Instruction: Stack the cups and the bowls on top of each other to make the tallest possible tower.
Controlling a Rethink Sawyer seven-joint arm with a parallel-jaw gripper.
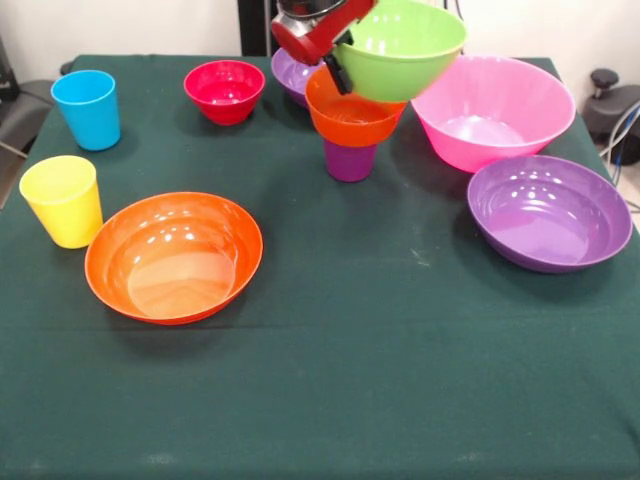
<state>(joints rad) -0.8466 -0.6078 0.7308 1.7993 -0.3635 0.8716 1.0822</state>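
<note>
Nearest me on the green cloth of the table (350, 400) sits the wide orange bowl (173, 257), open side up; just beside its left rim stands the yellow cup (63, 200), upright, and I cannot tell whether the two touch. Off to the right lies a purple bowl (549, 211), and behind it, close to its rim, the big pink bowl (493, 110). Further back on the left the blue cup (86, 109) stands alone, well apart from the small red bowl (224, 91). In the middle the purple cup (350, 160) stands with the small orange bowl (350, 115) resting on top of it. Above that the gripper (338, 68) is clamped on the rim of the green bowl (402, 47), which hangs tilted over the orange one; a second purple bowl (294, 75) peeks out behind the red arm (312, 30).
</note>
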